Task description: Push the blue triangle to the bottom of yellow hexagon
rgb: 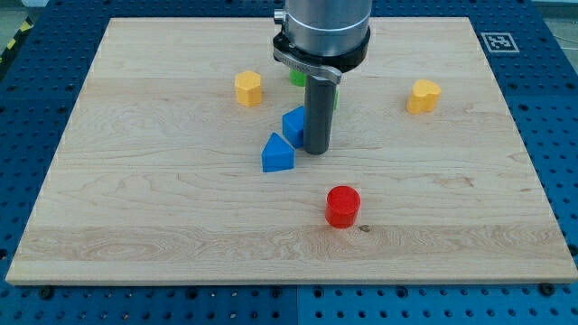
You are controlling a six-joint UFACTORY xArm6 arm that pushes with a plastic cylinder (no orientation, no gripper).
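wooden desk (135, 217), my tip (315, 151), a plain rod tool with nothing to open or clamp, touching a blue block (293, 124), blue triangle (277, 153) just beside, below-right of yellow hexagon (248, 88), red cylinder (343, 206) near bottom

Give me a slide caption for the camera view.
My tip beside two blue blocks, below-right of the yellow hexagon.
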